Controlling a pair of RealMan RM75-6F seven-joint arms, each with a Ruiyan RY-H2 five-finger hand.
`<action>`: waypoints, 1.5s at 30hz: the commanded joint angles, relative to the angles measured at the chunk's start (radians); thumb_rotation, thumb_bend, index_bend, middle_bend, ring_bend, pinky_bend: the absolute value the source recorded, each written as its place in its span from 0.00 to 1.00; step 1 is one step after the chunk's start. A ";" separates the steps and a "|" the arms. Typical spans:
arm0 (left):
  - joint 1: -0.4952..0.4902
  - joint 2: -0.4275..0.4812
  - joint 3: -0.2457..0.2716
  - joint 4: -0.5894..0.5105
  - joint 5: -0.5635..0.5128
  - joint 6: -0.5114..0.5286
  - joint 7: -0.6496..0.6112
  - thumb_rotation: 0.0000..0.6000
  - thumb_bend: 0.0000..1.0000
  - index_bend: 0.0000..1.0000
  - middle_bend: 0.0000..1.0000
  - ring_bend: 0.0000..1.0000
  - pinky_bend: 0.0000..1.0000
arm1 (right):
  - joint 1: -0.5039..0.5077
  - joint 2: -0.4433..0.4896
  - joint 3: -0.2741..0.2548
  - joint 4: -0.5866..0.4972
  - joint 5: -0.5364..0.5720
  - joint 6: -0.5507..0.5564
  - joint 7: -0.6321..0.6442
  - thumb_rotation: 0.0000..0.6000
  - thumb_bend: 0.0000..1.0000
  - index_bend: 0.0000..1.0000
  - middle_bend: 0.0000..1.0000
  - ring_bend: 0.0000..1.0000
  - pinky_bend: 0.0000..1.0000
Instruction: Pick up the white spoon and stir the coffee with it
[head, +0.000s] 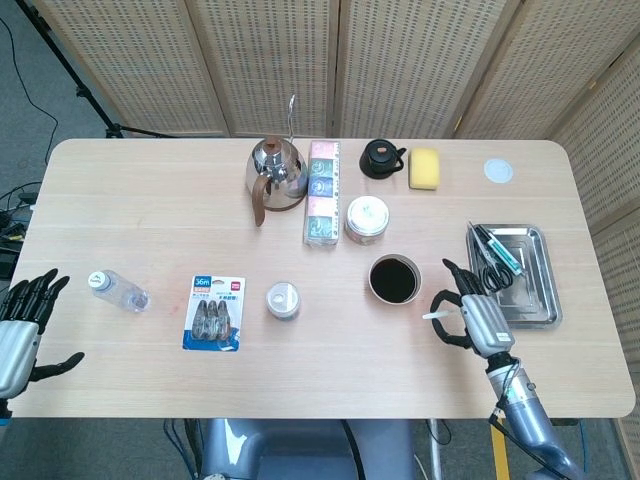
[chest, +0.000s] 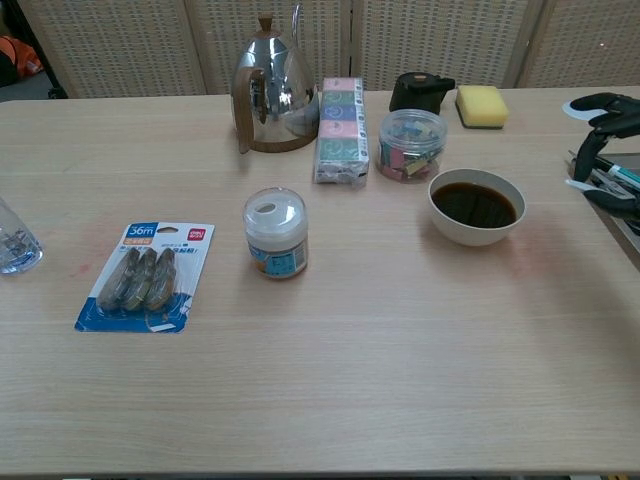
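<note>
Spoon-wise, the white spoon (head: 437, 316) is pinched in my right hand (head: 478, 322), with the tip poking out to the left toward the bowl of coffee (head: 395, 279). From the head cam the hand sits just right of the bowl, between it and the metal tray (head: 540, 290) with the scissors (head: 497, 272) and pens (head: 497, 246) in it. The chest cam only catches the dark fingers (chest: 600, 103) and a sliver of spoon at the far right edge, raised off the table (head: 150, 200), so I can't tell from there how high the hand is. The spoon isn't in the coffee; it's near the rim but apart from it.

My left hand (head: 20, 335) is way off at the left edge of the table, fingers spread, nothing in it.

Everything else on the table: a steel kettle (head: 275, 172) with a brown handle at the back, a pack of tissues (head: 322, 193) right beside it, a clear jar of clips (head: 366, 218), a small black pot (head: 381, 157), a yellow sponge (head: 424, 168) and a white disc (head: 498, 171). Toward the front there's a small white jar (head: 283, 300), a blue pack of tape rolls (head: 215, 312) and a plastic bottle (head: 118, 291) lying on its side.
</note>
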 joint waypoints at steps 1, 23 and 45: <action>0.000 0.001 -0.001 -0.003 -0.001 0.001 -0.004 1.00 0.00 0.00 0.00 0.00 0.00 | 0.027 0.019 0.030 -0.029 0.020 -0.036 0.059 1.00 0.50 0.57 0.00 0.00 0.00; -0.005 0.006 -0.001 -0.002 -0.010 -0.013 -0.013 1.00 0.00 0.00 0.00 0.00 0.00 | 0.195 0.036 0.195 -0.137 0.216 -0.282 0.387 1.00 0.52 0.58 0.00 0.00 0.00; -0.008 0.015 -0.013 0.002 -0.035 -0.020 -0.029 1.00 0.00 0.00 0.00 0.00 0.00 | 0.331 -0.104 0.193 0.099 0.348 -0.391 0.333 1.00 0.54 0.59 0.00 0.00 0.00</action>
